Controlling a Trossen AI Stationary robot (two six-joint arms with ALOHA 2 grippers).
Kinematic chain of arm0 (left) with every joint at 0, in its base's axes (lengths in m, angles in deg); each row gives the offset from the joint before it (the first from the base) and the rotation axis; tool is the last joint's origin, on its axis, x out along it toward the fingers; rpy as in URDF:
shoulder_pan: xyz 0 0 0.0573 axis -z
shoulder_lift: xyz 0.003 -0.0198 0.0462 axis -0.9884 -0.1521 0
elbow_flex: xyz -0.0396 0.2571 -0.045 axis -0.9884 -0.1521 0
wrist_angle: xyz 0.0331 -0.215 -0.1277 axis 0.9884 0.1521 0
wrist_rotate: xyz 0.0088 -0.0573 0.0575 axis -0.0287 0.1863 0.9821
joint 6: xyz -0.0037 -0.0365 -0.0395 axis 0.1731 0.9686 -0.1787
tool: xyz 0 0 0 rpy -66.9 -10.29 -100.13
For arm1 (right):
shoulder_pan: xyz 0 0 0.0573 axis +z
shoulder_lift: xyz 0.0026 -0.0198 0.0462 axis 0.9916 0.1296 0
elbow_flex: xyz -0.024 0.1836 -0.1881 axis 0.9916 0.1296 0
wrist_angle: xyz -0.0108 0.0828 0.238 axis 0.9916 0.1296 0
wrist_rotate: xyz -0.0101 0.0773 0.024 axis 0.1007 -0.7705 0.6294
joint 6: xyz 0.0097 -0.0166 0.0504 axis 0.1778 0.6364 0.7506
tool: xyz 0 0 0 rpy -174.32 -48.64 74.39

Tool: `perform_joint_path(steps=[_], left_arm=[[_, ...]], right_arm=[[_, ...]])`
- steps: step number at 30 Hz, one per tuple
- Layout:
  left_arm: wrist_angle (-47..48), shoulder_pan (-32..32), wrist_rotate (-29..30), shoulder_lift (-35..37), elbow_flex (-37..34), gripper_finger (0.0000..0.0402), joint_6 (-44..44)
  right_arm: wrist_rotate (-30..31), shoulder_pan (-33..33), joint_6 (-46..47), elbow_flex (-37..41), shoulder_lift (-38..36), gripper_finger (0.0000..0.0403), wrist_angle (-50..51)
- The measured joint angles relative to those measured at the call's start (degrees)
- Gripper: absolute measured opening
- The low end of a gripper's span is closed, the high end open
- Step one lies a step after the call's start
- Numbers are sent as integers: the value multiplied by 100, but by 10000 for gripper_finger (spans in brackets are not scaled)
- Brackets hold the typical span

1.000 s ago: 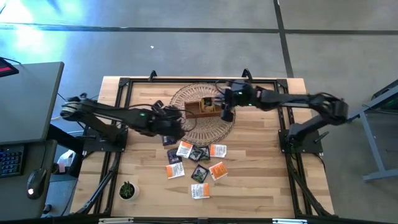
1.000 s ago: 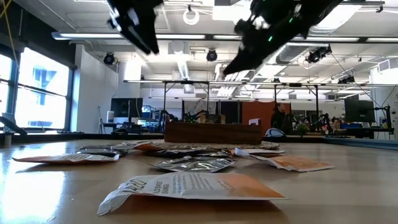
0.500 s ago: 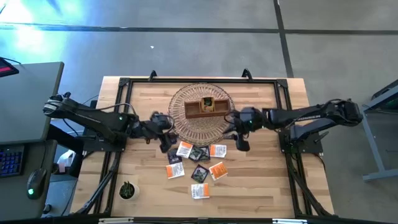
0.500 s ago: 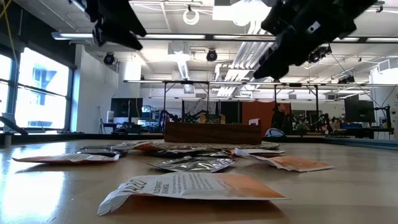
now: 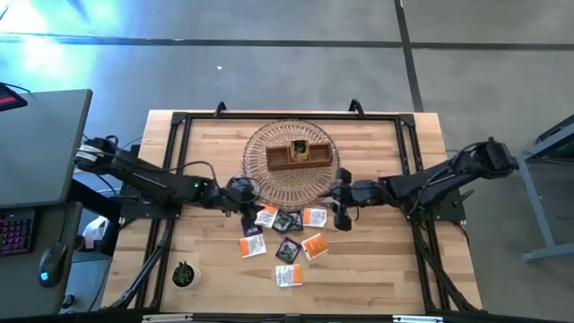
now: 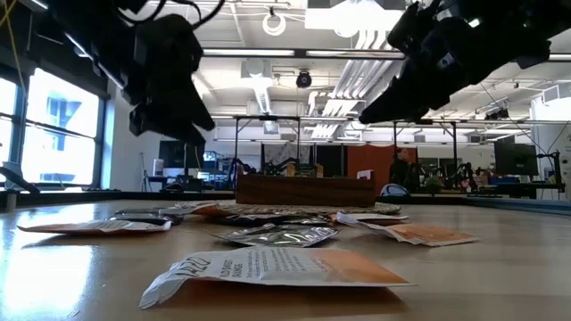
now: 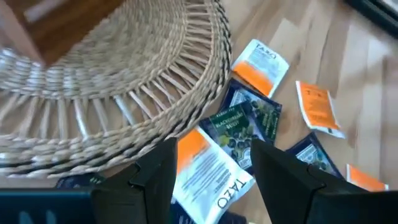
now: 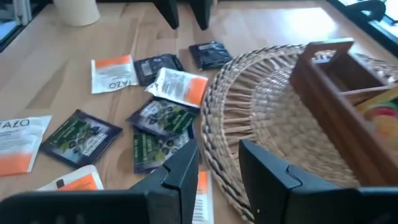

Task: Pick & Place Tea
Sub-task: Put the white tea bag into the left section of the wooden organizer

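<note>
Several tea sachets (image 5: pixel 287 235), orange-and-white and dark, lie flat on the wooden table just near of the wicker basket (image 5: pixel 262 184). A brown wooden box (image 5: pixel 296 154) stands in the basket. My left gripper (image 5: pixel 248 194) hovers open at the basket's near left rim. Between its fingers the left wrist view shows an orange-and-white sachet (image 7: pixel 208 168) on the table below. My right gripper (image 5: pixel 343 213) hovers open at the basket's near right rim (image 8: pixel 217 134), beside an orange-and-white sachet (image 5: pixel 314 216). In the low view both grippers (image 6: pixel 189 132) (image 6: pixel 382 112) hang clear above the table.
A small potted plant (image 5: pixel 184 274) stands near the table's near left corner. Black frame rails (image 5: pixel 170 179) run along the table's left and right sides. Bare wood lies near of the sachets and to their right (image 5: pixel 377 260).
Both grippers have come down. My right gripper has swung from over the wooden box toward the table's near edge, to the basket's near right rim. My left gripper has sunk beside the basket's near left rim and tipped more level. The sachets have not moved.
</note>
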Motion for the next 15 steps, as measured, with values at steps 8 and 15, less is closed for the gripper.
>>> perform_joint_path(steps=[8,15], left_arm=[[-258,0,-499,-877,214,202,-273],[-17,66,-726,-1227,1021,202,-2040]], right_arm=[[-110,-11,-4,2,636,112,-214],[-148,-21,-191,0,739,112,-299]])
